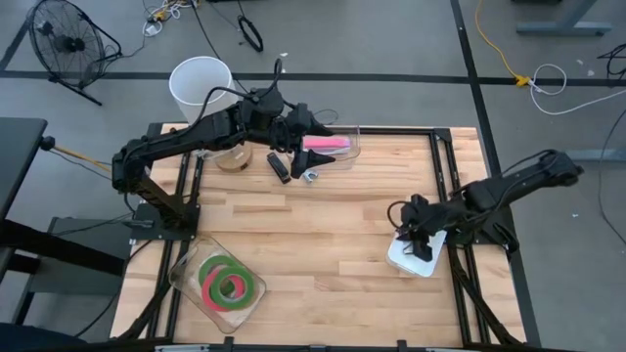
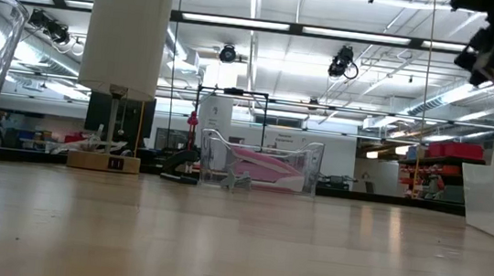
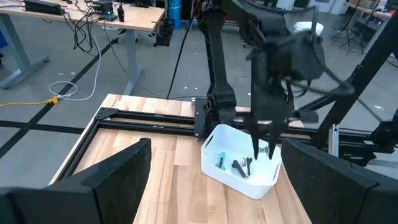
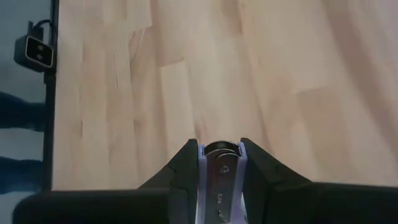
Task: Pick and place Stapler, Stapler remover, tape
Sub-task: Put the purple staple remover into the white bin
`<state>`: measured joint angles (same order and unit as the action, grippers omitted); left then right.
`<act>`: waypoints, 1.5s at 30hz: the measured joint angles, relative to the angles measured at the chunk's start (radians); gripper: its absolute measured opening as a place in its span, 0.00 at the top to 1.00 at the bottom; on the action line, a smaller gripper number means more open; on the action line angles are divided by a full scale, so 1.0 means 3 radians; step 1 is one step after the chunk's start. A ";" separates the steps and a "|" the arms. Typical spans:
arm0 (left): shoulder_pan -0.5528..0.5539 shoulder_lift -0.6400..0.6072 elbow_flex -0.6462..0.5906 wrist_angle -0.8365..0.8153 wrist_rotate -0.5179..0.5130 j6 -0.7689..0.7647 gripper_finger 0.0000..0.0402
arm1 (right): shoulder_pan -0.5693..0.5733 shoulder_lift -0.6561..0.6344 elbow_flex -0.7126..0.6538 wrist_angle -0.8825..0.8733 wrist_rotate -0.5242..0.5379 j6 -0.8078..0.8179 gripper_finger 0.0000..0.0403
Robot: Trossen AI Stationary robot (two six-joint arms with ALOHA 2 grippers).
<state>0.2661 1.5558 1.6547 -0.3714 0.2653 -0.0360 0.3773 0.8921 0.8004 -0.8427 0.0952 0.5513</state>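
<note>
The right claw (image 1: 415, 235) hangs over the white bin (image 1: 416, 256) at the counter's (image 1: 323, 235) right edge, pinched on a small staple remover (image 4: 217, 171) with lavender plastic sides and a metal centre. The bin already holds a few small items, one teal and one dark. The remover looks light, rigid and a little slick at the metal, so a grip across its plastic flanks seems safest; it should drop cleanly once released.

The left claw (image 1: 311, 125) waits with its fingers spread wide and empty at the clear tray (image 1: 354, 144) at the far edge, where a pink stapler (image 1: 325, 143) lies. A black stapler (image 1: 279, 165) rests on the counter beside the tray; both look stiff and heavier, best gripped mid-body.

Green and pink-red tape rolls (image 1: 231, 285) sit in a clear container (image 1: 182, 276) at the near left.
</note>
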 joint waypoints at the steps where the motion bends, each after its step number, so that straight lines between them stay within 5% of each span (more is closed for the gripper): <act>1: 0.0000 0.0000 0.0000 0.0000 0.0000 0.0000 0.10 | 0.0033 0.0000 -0.0063 0.0047 -0.0016 0.0060 0.81; 15: 0.0000 0.0000 0.0000 0.0000 0.0000 -0.0015 0.10 | 0.0412 -0.0003 -0.0600 0.0139 -0.0033 0.0543 0.81; 35: 0.0000 0.0000 -0.0001 0.0000 0.0000 -0.0011 0.10 | 0.0438 -0.0003 -0.0873 0.0388 -0.0207 0.0591 0.80; 45: 0.0000 0.0000 -0.0001 0.0000 0.0000 -0.0009 0.10 | 0.0438 -0.0003 -0.0873 0.0391 -0.0207 0.0926 0.63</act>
<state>0.2661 1.5558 1.6543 -0.3714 0.2653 -0.0387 0.5087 0.8913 0.5385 -0.7254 0.0330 0.8291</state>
